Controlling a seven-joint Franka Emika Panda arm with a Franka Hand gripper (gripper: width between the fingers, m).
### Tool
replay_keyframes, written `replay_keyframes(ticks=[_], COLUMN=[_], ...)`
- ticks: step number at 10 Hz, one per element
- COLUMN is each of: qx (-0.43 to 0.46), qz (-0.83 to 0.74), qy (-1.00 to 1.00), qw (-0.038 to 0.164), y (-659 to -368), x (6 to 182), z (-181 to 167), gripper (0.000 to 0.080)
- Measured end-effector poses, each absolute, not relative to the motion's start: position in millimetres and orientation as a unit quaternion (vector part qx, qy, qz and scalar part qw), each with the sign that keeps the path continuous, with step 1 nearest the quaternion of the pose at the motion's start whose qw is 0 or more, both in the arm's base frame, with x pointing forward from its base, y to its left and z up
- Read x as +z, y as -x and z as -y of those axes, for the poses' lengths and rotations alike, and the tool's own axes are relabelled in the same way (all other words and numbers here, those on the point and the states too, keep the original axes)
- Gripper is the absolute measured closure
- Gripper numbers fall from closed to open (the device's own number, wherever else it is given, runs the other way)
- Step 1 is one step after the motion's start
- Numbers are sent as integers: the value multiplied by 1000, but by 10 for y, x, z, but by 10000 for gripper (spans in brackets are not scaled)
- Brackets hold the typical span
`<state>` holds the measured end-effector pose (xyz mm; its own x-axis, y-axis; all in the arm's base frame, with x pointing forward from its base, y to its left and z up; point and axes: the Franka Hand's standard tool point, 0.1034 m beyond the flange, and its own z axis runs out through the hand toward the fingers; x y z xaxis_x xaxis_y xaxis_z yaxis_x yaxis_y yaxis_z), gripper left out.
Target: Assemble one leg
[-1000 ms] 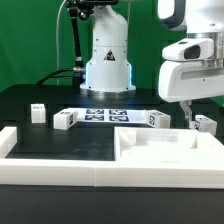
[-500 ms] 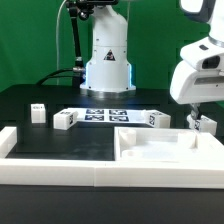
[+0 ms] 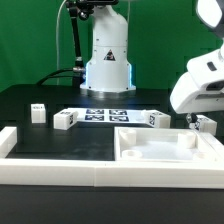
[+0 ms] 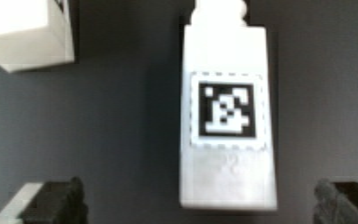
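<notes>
The leg [image 4: 226, 110] is a white rectangular post with a black-and-white tag on its upper face. It lies flat on the black table, directly under the wrist camera. My gripper [image 4: 202, 203] is open, with one dark finger [image 4: 51, 200] on each side of the leg's end, and neither touches it. In the exterior view the gripper [image 3: 190, 119] hangs low at the exterior view's right, just over that leg [image 3: 206, 124]. A dark gripper finger hides part of the leg.
The large white panel [image 3: 165, 150] with recesses lies just in front of the gripper. Three more white legs [image 3: 38, 113] [image 3: 65, 120] [image 3: 155, 119] lie around the marker board [image 3: 105, 115]. Another white part [image 4: 25, 35] lies close to the leg. A white fence [image 3: 50, 172] borders the table's front.
The gripper has turned, staying low over the leg at the right. The parts on the table have not moved.
</notes>
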<state>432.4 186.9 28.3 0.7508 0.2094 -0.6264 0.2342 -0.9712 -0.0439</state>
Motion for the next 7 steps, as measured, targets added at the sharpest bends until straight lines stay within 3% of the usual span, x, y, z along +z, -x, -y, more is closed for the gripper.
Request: replay_keyframes(ticks=[4,7], qx=[-427,-428], qz=[-115,-115], qy=[-896,-896], qw=[29,28], y=[-4230,-4197], x=[115,54], z=[-1827,-1828], gripper=[150,150])
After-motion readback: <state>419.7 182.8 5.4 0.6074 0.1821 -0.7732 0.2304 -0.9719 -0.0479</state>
